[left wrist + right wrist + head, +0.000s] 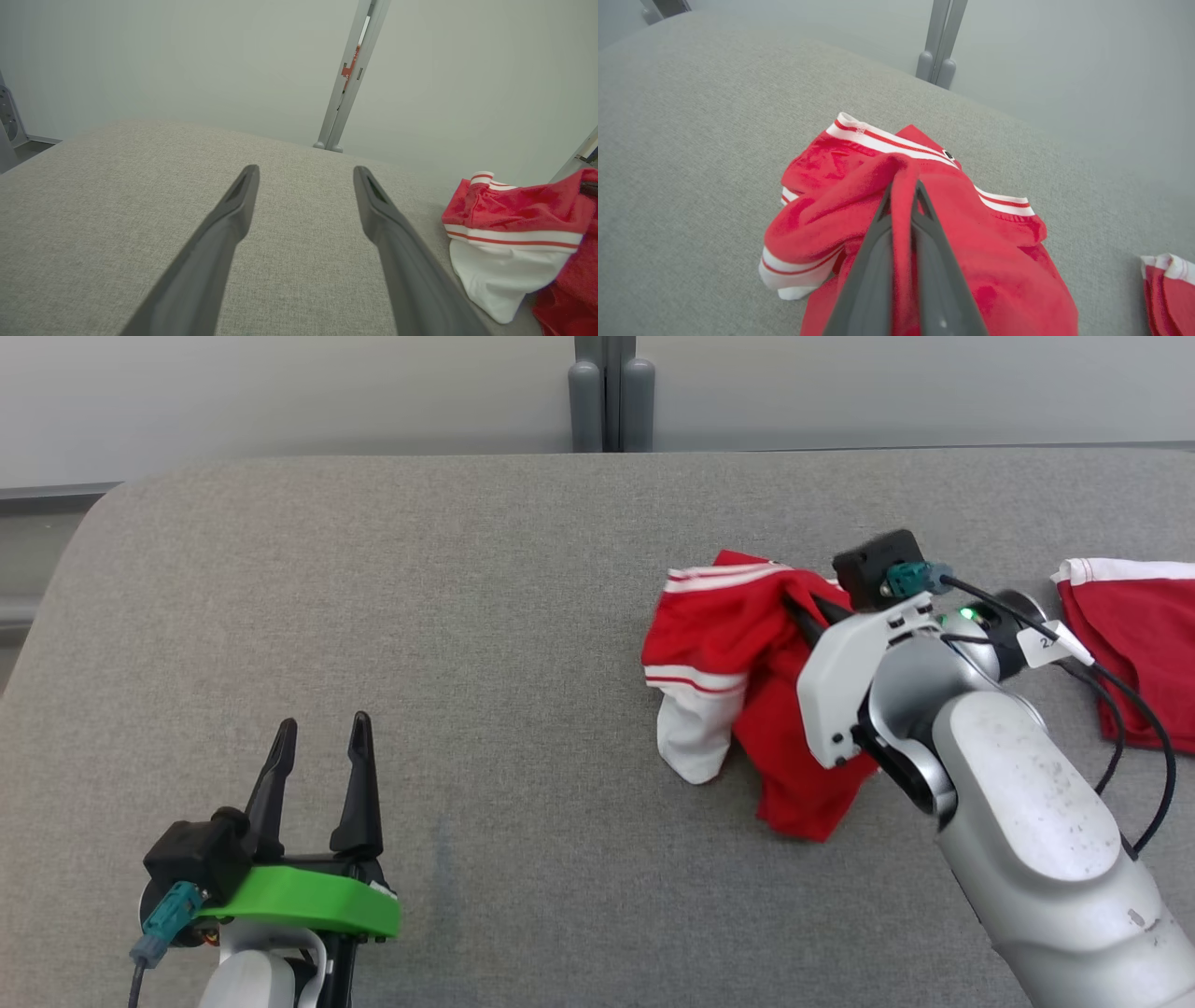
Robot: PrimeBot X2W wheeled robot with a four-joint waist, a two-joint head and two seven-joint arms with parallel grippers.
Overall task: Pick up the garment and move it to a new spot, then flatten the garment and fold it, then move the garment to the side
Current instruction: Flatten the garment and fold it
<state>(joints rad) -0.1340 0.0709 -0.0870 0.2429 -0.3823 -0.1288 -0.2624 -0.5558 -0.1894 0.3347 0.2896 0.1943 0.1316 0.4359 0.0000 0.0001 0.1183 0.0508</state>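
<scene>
Right fingers (868, 266): the two long dark fingers of the right gripper (903, 189) are pressed nearly together, with a raised ridge of red cloth pinched between them.
Left fingers (231, 219): the left gripper (322, 728) has its jaws spread wide and holds nothing. It hovers over bare surface, well apart from the cloth.
Garment: the crumpled red fabric garment with white, red-striped bands (719, 644) sits right of centre on the grey woven-fabric tabletop (420, 616), bunched in a heap. One white band droops toward the robot.
Done: a grip on the garment looks secured, so the pick-up appears to be under way.
Left: by my reading, everything else — carrying it to a new spot, flattening, folding and moving it to the side. The heap is neither flat nor folded.
Neighbour: a second red cloth with a white edge (1134, 644) lies near the right edge of the tabletop, apart from the held one.
Hidden: in the head view the pale right forearm (1018, 803) covers the garment's right side, and the fingertips are buried in cloth.
Cut off: the second cloth runs out of the frame, so its full shape is unknown.
Hard to tell: what kind of garment it is.
</scene>
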